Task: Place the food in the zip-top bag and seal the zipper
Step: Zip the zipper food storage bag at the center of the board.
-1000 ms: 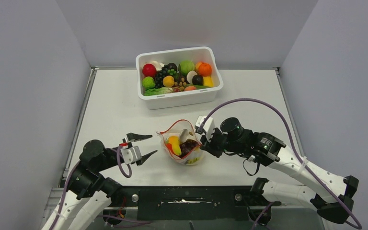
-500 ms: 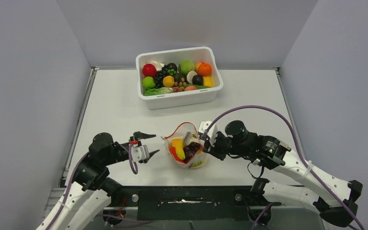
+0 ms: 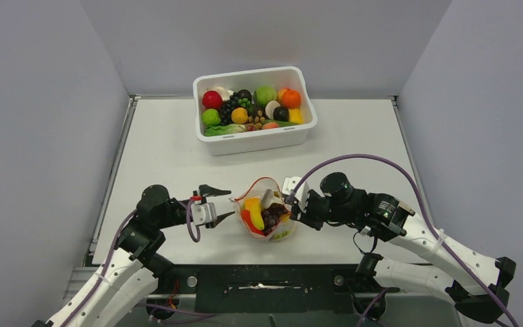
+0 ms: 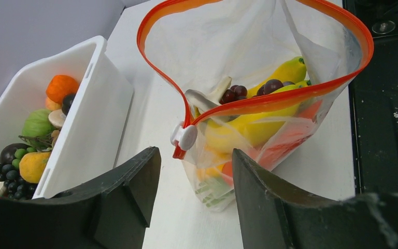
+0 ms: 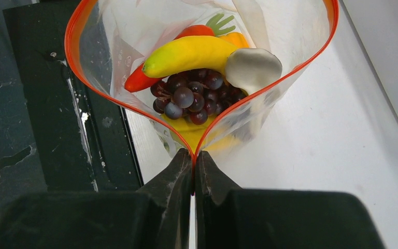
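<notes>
**At the near middle of the surface [image 3: 170, 157], a filled zip-top bag [image 3: 279, 231] stands open**

Between the two arms, the clear bag sits upright with its mouth gaping. The orange-red zipper [image 4: 269, 101] is unsealed and forms a wide loop. Inside lie a yellow banana [image 5: 192, 53], dark grapes [image 5: 189, 96], a red-orange piece [image 5: 137, 81] and a pale piece [image 5: 253, 66].

The right fingers [image 5: 194, 168] are pressed together on the zipper at the right end of the mouth, pinching it where the two sides of the strip meet. The left fingers [image 4: 132, 179] are spread wide and hold nothing. They sit just beside the bag's left end, level with the white slider tab [image 4: 187, 136], which lies ahead of the gap between them.

Toward the far edge, well apart from the bag, a white tub [image 3: 255, 141] holds more toy produce.
</notes>
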{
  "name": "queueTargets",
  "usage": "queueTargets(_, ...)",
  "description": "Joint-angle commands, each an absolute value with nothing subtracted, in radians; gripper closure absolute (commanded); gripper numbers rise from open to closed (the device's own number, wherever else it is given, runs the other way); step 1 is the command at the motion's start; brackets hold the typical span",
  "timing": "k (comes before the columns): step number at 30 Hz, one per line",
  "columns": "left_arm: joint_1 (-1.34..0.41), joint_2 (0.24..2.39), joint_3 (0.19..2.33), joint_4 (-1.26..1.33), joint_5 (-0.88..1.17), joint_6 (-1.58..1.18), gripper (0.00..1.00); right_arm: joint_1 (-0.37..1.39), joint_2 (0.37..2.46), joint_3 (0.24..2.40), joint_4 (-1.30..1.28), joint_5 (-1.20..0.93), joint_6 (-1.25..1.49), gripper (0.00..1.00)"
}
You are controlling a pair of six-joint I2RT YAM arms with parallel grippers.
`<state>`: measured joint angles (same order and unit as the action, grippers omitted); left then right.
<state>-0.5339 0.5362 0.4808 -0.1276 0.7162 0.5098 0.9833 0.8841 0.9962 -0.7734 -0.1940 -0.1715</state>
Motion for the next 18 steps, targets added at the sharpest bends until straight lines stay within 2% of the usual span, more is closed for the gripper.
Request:
queueTargets(1,-0.528,0.586,0.489,-0.020,0.808,0.498,0.48,0.986,0.867,1.014,-0.730,-0.212,-0.189,1.00)
queueTargets(4,-0.528,0.605,0.488,0.001,0.848,0.485,0.49,0.986,0.866,1.008,-0.720,-0.211,-0.184,1.00)
queueTargets(7,-0.528,0.615,0.482,0.022,0.864,0.477,0.58,0.986,0.864,1.003,-0.714,-0.211,-0.177,1.00)
queueTargets(9,-0.528,0.617,0.484,0.013,0.864,0.479,0.82,0.986,0.860,0.999,-0.713,-0.207,-0.174,1.00)
queueTargets(11,-0.526,0.608,0.483,0.001,0.854,0.479,0.98,0.986,0.857,0.999,-0.714,-0.196,-0.168,1.00)
queueTargets(13,-0.526,0.590,0.481,-0.005,0.850,0.467,1.00,0.985,0.850,1.003,-0.709,-0.169,-0.156,1.00)
queueTargets(17,-0.526,0.548,0.469,0.006,0.852,0.417,1.00,0.986,0.829,1.022,-0.668,-0.091,-0.113,0.87)
queueTargets(18,-0.525,0.534,0.463,0.016,0.852,0.406,1.00,0.986,0.826,1.032,-0.663,-0.085,-0.106,0.79)
